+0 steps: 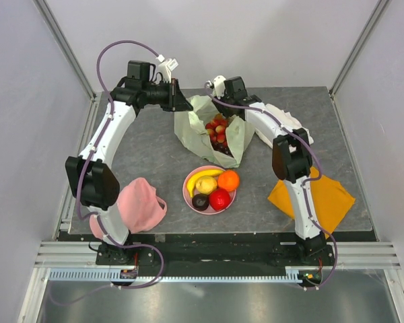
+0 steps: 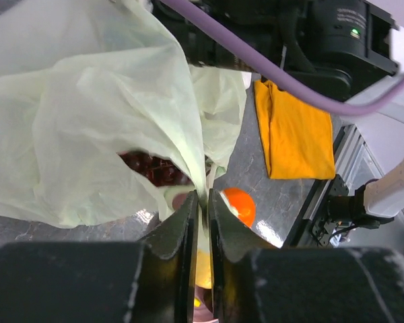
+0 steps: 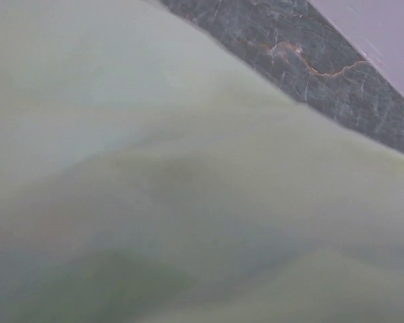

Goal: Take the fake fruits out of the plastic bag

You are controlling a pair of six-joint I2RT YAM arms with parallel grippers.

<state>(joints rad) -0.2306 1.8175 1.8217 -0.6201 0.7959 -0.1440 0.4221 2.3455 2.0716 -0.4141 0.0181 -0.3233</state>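
The pale yellow-green plastic bag (image 1: pixel 234 138) lies open at the table's middle back. A red-yellow berry cluster (image 1: pixel 217 126) and dark grapes (image 1: pixel 221 145) sit inside it. My left gripper (image 1: pixel 186 104) is shut on the bag's left edge; in the left wrist view the fingertips (image 2: pixel 192 208) pinch the film of the bag (image 2: pixel 87 114). My right gripper (image 1: pixel 217 89) is at the bag's back edge; its wrist view shows mostly bag film (image 3: pixel 188 188), with the fingers hidden. A banana (image 1: pixel 203 175), an orange (image 1: pixel 228 180), a red apple (image 1: pixel 219 199) and a dark plum (image 1: pixel 200 200) lie on the pink plate (image 1: pixel 188 182).
A pink cloth (image 1: pixel 141 205) lies at the front left. An orange cloth (image 1: pixel 320 195) lies at the front right and a white cloth (image 1: pixel 286 118) behind the right arm. The orange cloth (image 2: pixel 293 131) and the orange (image 2: pixel 241 205) show in the left wrist view.
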